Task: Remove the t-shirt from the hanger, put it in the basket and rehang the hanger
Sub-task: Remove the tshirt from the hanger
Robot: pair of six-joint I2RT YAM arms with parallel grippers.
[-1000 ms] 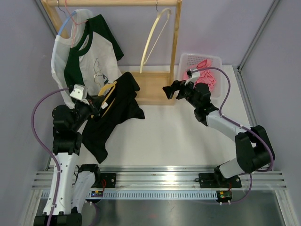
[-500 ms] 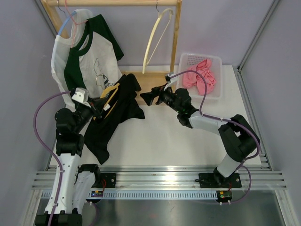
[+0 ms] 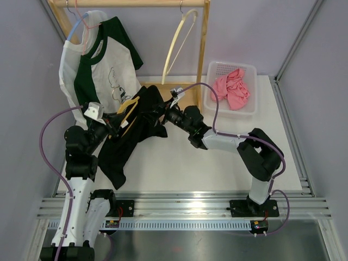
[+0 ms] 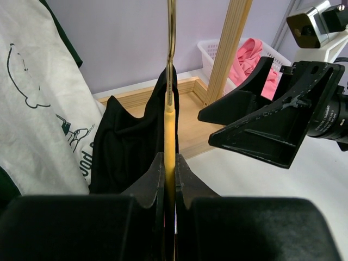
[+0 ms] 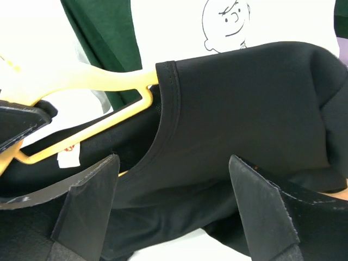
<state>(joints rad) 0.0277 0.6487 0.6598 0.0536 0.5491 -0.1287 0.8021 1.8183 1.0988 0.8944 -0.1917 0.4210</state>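
Observation:
A black t-shirt [image 3: 130,130] hangs on a yellow hanger [image 3: 128,107] held low over the table's left side. My left gripper [image 3: 111,120] is shut on the hanger; in the left wrist view its jaws [image 4: 170,174] clamp the yellow bar [image 4: 170,130]. My right gripper [image 3: 162,111] is open right at the shirt's right shoulder. In the right wrist view its fingers [image 5: 89,190] stand wide on either side of the black shirt [image 5: 239,114] just below the collar, and the hanger [image 5: 92,81] shows at the neck opening.
A wooden rack [image 3: 204,49] stands at the back with a white and green shirt [image 3: 95,60] on its left and a bare cream hanger [image 3: 178,43]. A white basket [image 3: 250,106] with pink cloth [image 3: 231,89] sits at the back right.
My right gripper has swept left from near the basket to the black shirt's shoulder, staying open. My left gripper has kept hold of the hanger, almost still.

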